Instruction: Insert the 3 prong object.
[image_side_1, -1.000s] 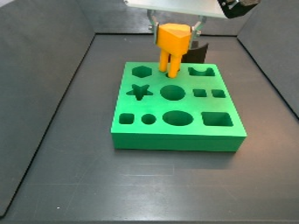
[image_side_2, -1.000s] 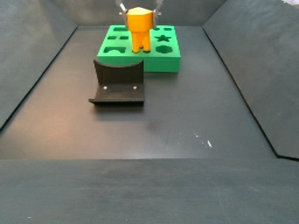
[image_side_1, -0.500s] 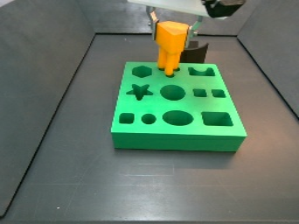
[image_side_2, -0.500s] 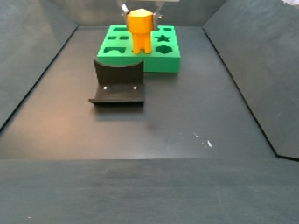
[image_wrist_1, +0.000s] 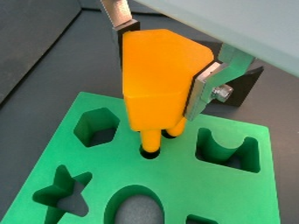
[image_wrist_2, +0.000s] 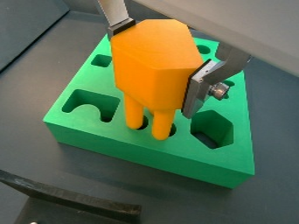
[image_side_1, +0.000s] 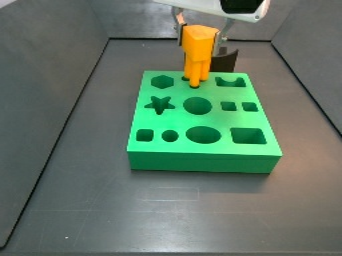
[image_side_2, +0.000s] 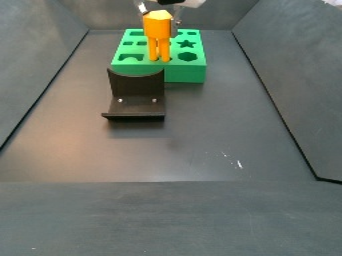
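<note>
My gripper (image_wrist_1: 160, 74) is shut on the orange 3 prong object (image_wrist_1: 158, 74) and holds it upright over the green board (image_wrist_1: 105, 171), prongs down. In both wrist views the prong tips are just above small round holes near the board's back edge; the object also shows in a wrist view (image_wrist_2: 149, 74). The silver fingers (image_wrist_2: 201, 83) clamp its body on two sides. In both side views the object (image_side_1: 198, 52) (image_side_2: 159, 33) is held just above the board (image_side_1: 203, 130) (image_side_2: 160, 58) near the row of cutouts closest to the fixture.
The dark fixture (image_side_2: 136, 93) stands on the floor right beside the board, seen also behind it (image_side_1: 227, 57). The board holds star, hexagon, round and square cutouts. Grey walls enclose the dark floor (image_side_2: 174, 170).
The object has turned slightly above the board, prongs not yet in the holes. The gripper stays shut on it.
</note>
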